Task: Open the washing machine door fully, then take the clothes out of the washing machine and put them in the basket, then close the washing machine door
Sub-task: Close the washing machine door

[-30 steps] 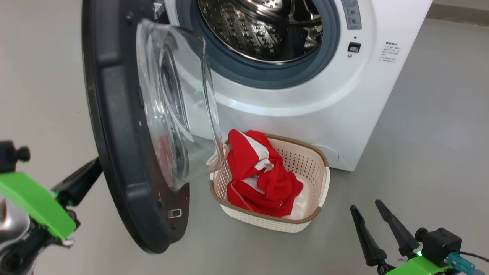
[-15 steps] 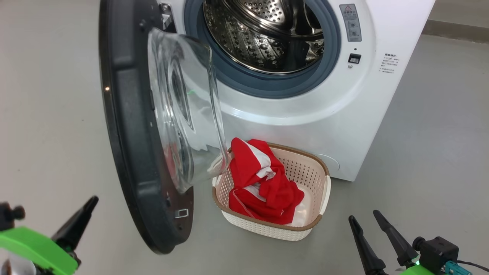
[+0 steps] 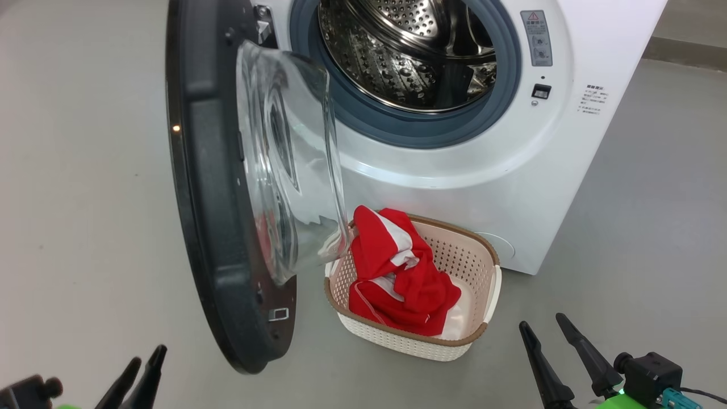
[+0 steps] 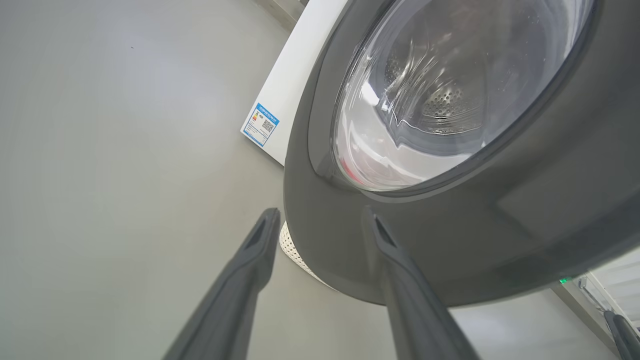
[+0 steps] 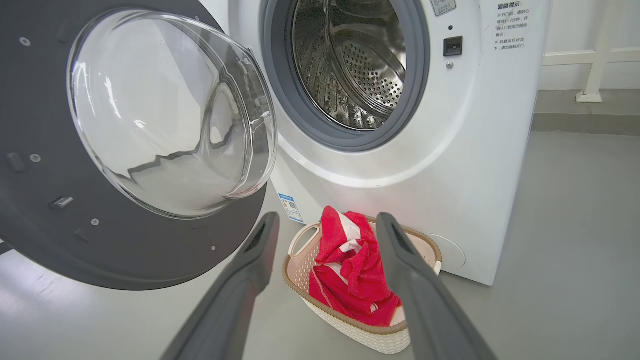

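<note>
The washing machine (image 3: 511,170) stands with its steel drum (image 3: 397,51) showing no fabric inside. The washing machine door (image 3: 210,187) hangs partly open, edge-on to me, glass bowl facing the drum. The red and white clothes (image 3: 397,272) lie in the basket (image 3: 448,250) on the floor below the opening. My left gripper (image 3: 149,353) is open and empty at the lower left, apart from the door; in the left wrist view my left gripper (image 4: 321,214) points at the door's (image 4: 450,240) outer black rim. My right gripper (image 3: 540,320) is open and empty, right of the basket.
Grey floor surrounds the machine on the left, front and right. The door's lower edge overhangs the basket's left end (image 5: 300,245). A blue label (image 4: 260,125) sits low on the machine's front. A white railing foot (image 5: 590,95) stands behind the machine at the right.
My left gripper has come away from the door's outer edge, dropped to the lower left and opened. The head camera has shifted, so the whole picture slid right and down. The right gripper stayed open.
</note>
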Motion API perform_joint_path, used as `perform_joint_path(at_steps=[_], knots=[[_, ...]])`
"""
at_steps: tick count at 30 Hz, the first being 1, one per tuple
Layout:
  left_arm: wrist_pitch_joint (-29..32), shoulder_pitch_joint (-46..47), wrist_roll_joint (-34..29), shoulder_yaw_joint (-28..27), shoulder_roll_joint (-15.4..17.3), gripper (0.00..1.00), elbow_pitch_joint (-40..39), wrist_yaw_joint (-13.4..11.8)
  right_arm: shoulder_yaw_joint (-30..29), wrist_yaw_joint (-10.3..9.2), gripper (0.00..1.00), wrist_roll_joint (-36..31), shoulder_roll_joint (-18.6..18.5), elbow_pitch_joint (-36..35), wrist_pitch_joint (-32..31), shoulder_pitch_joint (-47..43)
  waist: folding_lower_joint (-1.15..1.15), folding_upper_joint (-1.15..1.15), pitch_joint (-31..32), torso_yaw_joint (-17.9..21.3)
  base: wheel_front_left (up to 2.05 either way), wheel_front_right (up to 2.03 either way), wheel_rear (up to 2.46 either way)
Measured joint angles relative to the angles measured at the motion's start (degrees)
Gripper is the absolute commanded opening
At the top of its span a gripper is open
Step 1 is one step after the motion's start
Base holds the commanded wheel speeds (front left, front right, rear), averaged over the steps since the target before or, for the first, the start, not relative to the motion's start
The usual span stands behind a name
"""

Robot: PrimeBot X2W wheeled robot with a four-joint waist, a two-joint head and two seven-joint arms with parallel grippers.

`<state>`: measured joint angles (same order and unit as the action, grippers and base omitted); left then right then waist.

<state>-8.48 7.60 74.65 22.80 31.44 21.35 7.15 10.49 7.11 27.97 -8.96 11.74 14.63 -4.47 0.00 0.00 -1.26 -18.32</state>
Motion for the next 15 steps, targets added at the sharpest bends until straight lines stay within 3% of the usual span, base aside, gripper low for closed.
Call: perform_joint_path(at_steps=[10,15], knots=[[-5.53,-0.67,-6.21,0.33,-3.70,1.00,7.54,0.01,-0.01,0.00,1.00,0.00,-0.15,0.33,0.00,0.02,0.00,0.00,0.25,-0.99,0.00,0.00,0.00],[-5.83,-0.80,-15.22,-8.39,-8.42,1.00,8.20,-0.07,-0.11,0.00,1.00,0.00,-0.37,0.55,0.00,0.05,0.00,0.00,0.25,-1.40,0.00,0.00,0.00]])
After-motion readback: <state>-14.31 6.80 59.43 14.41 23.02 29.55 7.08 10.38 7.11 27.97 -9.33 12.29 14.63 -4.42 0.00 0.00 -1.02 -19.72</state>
